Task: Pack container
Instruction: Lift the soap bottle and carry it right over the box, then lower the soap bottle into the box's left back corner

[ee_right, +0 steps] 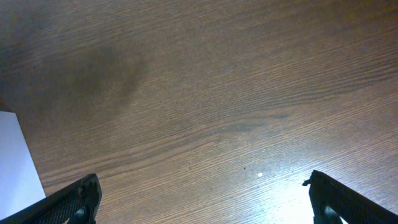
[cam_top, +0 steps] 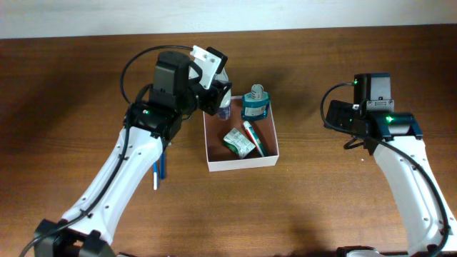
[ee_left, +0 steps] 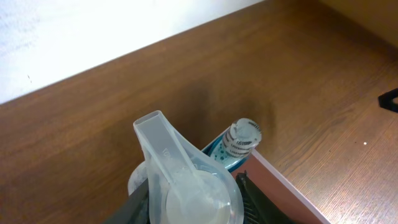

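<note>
Left tool point(cam_top: 214, 98) pinches a clear bottle point(ee_left: 186, 186), jaws part-closed, container point(cam_top: 243, 163) corner directly beneath it, right tool point(ee_right: 205, 199) gaping empty well aside; that thin-walled box looks light, flimsy, skiddy, so grip a wall rim.

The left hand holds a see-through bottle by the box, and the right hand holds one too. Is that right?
Not quite. The right gripper is open and holds nothing, with bare table under it, as the right wrist view shows. The left gripper does hold the see-through bottle by the box.
</note>
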You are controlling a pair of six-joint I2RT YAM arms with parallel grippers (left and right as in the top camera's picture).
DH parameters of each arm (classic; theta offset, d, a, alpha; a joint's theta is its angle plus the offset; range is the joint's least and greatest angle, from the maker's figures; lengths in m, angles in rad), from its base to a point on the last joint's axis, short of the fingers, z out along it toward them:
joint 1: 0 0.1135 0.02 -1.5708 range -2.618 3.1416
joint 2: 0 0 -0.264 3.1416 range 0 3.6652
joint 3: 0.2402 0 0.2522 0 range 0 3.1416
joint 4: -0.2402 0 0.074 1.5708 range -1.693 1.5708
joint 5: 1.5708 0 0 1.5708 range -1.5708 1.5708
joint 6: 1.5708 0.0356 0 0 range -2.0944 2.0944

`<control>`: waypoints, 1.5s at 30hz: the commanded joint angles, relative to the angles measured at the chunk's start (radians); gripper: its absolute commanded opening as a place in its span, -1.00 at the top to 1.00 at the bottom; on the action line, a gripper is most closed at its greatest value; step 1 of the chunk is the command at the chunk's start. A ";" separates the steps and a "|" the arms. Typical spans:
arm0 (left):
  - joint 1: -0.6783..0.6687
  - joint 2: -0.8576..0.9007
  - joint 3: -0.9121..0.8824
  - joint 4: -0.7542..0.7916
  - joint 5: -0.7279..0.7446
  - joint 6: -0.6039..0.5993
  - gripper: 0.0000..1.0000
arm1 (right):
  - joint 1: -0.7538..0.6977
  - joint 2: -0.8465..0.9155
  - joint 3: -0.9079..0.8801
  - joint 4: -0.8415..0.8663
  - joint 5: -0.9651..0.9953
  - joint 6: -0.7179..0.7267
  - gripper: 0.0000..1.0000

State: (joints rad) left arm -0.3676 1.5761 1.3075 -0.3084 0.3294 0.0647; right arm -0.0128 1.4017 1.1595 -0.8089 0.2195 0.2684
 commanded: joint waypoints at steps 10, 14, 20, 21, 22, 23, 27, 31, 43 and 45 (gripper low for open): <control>0.001 0.048 0.021 -0.007 -0.065 0.019 0.28 | -0.005 -0.003 0.011 0.001 0.002 0.001 -0.97; 0.001 0.049 0.021 -0.050 -0.083 0.019 0.30 | -0.005 -0.003 0.011 0.001 0.001 0.001 -0.97; 0.001 0.049 0.021 -0.072 -0.079 0.002 0.37 | -0.005 -0.003 0.011 0.001 0.001 0.001 -0.97; 0.001 0.049 0.021 -0.072 -0.078 -0.011 0.37 | -0.005 -0.003 0.011 0.001 0.001 0.001 -0.97; 0.001 0.049 0.021 -0.072 -0.075 -0.015 0.37 | -0.005 -0.003 0.011 0.000 0.002 0.001 -0.97; 0.001 0.049 0.021 -0.071 -0.066 -0.015 0.37 | -0.005 -0.003 0.011 0.000 0.002 0.001 -0.97; 0.001 0.046 0.021 -0.063 -0.060 -0.015 0.37 | -0.005 -0.003 0.011 0.001 0.001 0.001 -0.97; 0.001 0.021 0.021 -0.042 -0.060 -0.015 0.36 | -0.005 -0.003 0.011 0.001 0.001 0.001 -0.97; 0.001 -0.030 0.021 -0.048 -0.060 -0.015 0.36 | -0.005 -0.003 0.011 0.001 0.001 0.001 -0.97; 0.001 -0.032 0.021 -0.048 -0.060 -0.018 0.36 | -0.005 -0.003 0.011 0.001 0.001 0.001 -0.97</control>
State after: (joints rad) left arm -0.3710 1.5913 1.3243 -0.3603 0.2790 0.0597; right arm -0.0128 1.4017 1.1595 -0.8085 0.2195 0.2684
